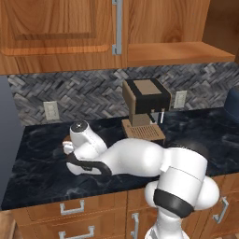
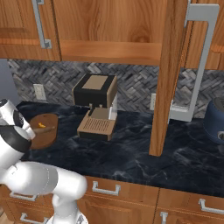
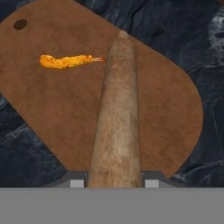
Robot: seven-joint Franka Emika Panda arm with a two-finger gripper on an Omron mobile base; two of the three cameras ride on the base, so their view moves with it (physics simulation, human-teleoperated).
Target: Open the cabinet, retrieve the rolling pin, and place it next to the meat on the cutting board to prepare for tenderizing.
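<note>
Holding the rolling pin over the cutting board, gripper clamped on its near end.
Hand view is showing the pin pointing away across the board, its far tip just beside the meat. Right base view is showing the cabinet door standing open, the board's edge by the arm, and the coffee machine near it. No writing is legible anywhere.

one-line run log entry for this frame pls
phase: placing | end effector: shut on rolling pin | pin over cutting board, beside meat | cabinet door: open
</note>
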